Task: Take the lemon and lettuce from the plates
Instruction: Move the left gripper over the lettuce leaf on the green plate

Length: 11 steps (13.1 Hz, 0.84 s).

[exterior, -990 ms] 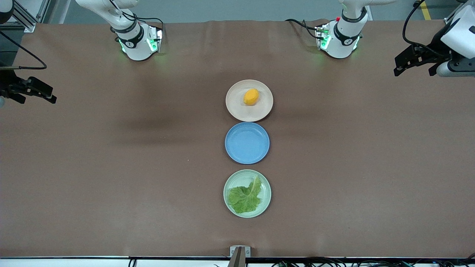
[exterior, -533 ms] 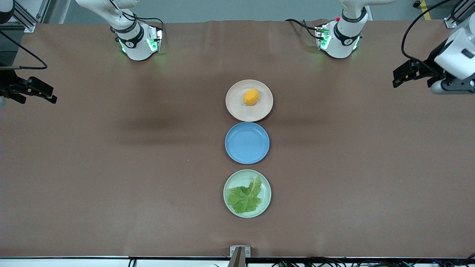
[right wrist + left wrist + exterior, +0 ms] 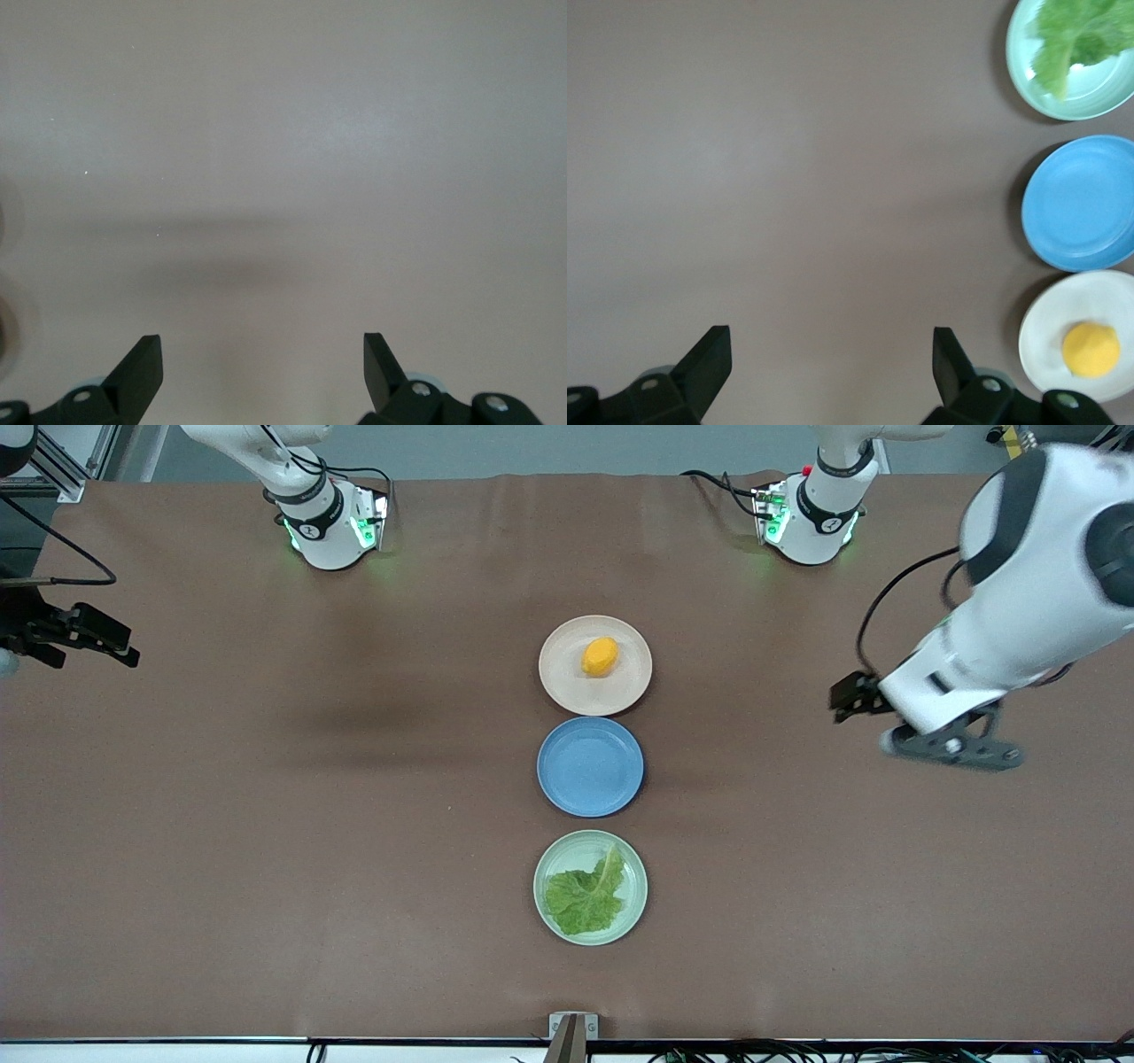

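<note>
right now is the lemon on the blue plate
No, the lemon sits on the pinkish-beige plate; the blue plate holds nothing.

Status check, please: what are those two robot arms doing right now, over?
Left tool open, over bare table; right tool open, waiting. Small yellow-orange lemon on beige plate, crinkly green lettuce leaf on mint plate. Nothing blocking.

In my left wrist view, the mint plate (image 3: 1076,84) and its lettuce (image 3: 1076,40) were cut off by the frame's edge, and the blue plate (image 3: 1081,204) and pinkish-beige plate (image 3: 1063,332) were clipped too. In the front view my left gripper (image 3: 855,700) was mostly hidden under my own blurred wrist, and my right gripper (image 3: 89,638) ran partly off the picture's edge.
</note>
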### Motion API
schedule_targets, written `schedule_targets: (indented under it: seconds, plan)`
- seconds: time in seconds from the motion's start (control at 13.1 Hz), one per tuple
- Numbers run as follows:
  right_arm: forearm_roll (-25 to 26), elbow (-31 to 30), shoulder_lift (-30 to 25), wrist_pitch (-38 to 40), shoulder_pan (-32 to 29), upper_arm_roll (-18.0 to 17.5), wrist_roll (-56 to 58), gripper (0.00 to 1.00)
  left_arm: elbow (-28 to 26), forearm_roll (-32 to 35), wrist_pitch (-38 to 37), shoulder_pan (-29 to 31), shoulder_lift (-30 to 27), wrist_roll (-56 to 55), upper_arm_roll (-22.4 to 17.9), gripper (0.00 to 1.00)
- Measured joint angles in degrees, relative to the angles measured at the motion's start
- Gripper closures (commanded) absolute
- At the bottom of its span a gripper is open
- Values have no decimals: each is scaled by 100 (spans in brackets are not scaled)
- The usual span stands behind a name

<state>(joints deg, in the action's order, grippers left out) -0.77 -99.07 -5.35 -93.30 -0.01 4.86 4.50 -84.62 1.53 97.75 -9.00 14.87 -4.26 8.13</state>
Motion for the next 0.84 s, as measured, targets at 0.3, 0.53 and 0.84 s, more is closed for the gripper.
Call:
schedule_targets:
  seconds: [0.3, 0.53, 0.84]
  plan:
    - [0, -3, -41, 19, 0, -12, 0, 0, 61, 13, 1374, -530, 857, 6, 62, 0]
    - [0, -6, -44, 20, 0, -14, 0, 0, 74, 13, 2554, -917, 1477, -10, 68, 0]
    - [0, -11, -48, 20, 0, -18, 0, 0, 192, 21, 4731, -1269, 2499, 21, 64, 18]
